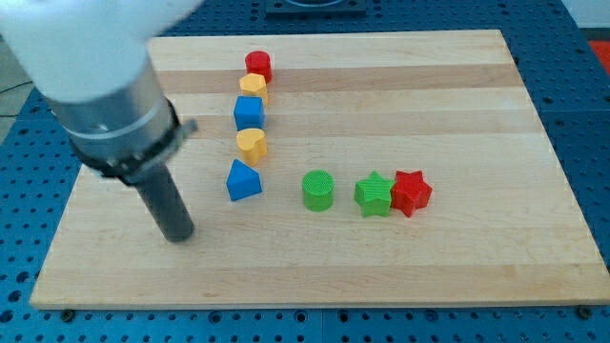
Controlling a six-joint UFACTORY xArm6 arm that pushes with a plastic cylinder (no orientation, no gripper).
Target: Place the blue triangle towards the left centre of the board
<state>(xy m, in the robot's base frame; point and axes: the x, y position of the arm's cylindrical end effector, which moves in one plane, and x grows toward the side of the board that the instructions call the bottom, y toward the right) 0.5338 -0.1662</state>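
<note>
The blue triangle (243, 180) lies on the wooden board (457, 257), left of its centre, at the bottom of a column of blocks. My tip (178, 235) rests on the board to the left of and a little below the blue triangle, apart from it. The arm's big grey body covers the board's upper left corner.
Above the triangle, in a column: a yellow block (251, 144), a blue cube (249, 112), a yellow block (254, 87) and a red cylinder (258, 66). To the right stand a green cylinder (317, 190), a green star (374, 194) and a red star (411, 192).
</note>
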